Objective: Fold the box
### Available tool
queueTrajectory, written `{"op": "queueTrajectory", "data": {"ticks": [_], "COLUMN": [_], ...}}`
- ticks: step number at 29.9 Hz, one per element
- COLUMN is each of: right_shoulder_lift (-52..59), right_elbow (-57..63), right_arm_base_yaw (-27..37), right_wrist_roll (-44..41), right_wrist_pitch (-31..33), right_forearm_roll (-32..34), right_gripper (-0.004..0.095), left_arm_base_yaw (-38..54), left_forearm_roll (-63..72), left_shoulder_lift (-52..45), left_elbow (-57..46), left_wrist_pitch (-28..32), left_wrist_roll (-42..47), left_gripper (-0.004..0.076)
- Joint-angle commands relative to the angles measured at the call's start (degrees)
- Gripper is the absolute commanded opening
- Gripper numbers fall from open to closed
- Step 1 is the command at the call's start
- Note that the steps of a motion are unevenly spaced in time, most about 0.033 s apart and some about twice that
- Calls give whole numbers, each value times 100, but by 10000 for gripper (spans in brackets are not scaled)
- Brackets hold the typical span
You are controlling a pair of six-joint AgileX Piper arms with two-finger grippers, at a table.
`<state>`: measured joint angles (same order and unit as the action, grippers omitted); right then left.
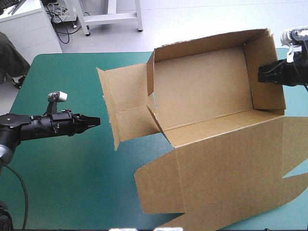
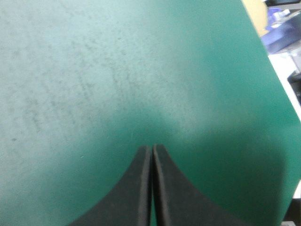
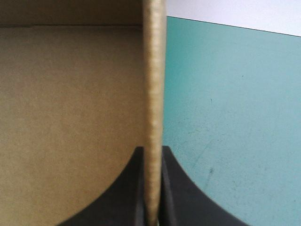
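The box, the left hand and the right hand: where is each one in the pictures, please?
box [image 1: 202, 91], high view: the inner floor, between the raised walls.
left hand [image 2: 152, 148], left wrist view: the tip where its shut fingers meet.
right hand [image 1: 261, 75], high view: its fingertips, clamped on the box's right wall.

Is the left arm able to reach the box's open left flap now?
Probably yes. The left gripper, shut, points toward the flap across bare teal-green cover, with nothing between. The right gripper grips the right wall of the box, well aside.
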<state>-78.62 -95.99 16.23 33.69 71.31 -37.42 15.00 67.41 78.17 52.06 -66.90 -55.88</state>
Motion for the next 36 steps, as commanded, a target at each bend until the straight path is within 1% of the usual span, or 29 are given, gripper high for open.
{"op": "queueTrajectory", "data": {"ticks": [1, 2, 6, 11, 13, 16, 20, 22, 23, 24, 28, 32, 36], "right_shoulder_lift": [211, 211, 211, 211, 211, 211, 211, 211, 211, 211, 211, 211, 211], "right_elbow": [-128, -128, -128, -128, -128, -128, -128, -128, -128, -128, -128, -128, -128], "right_arm_base_yaw": [-58, -119, -287, -337, -337, -337, -337, -337, -337, -337, -337, -337, -337], "right_wrist_roll": [-96, -127, -137, -158, -173, -187, -187, -231, -231, -231, -257, -365, -421], "right_wrist_pitch": [21, 21, 10, 10, 10, -24, -71, -84, -84, -96, -151, -293, -421], "right_forearm_roll": [-423, -423, -383, -349, -349, -333, -309, -293, -293, -293, -254, 42, 128], "right_gripper": [-23, -23, -23, -23, -23, -23, -23, -22, -22, -22, -21, -22, -21], "left_arm_base_yaw": [29, 17, 16, -75, -138, -312, -561, -655, -710, -754, -1032, -1243, -1299], "left_forearm_roll": [1099, 1289, 1829, 2118, 2090, 2145, 2203, 2233, 2244, 2300, 2416, 2416, 2439], "left_shoulder_lift": [123, 190, 276, 276, 276, 276, 265, 265, 265, 265, 201, -1, -308], "left_elbow": [87, 71, 30, 30, 30, 30, 42, 42, 42, 42, 63, 183, 470], "left_wrist_pitch": [-685, -790, -790, -790, -790, -790, -790, -790, -790, -790, -790, -790, -790], "left_wrist_roll": [-615, -736, -753, -753, -753, -753, -753, -753, -725, -716, -716, -716, -551], "left_gripper": [-5, -5, -5, -3, 24, 144, 421, 515, 545, 557, 558, 558, 558]}}
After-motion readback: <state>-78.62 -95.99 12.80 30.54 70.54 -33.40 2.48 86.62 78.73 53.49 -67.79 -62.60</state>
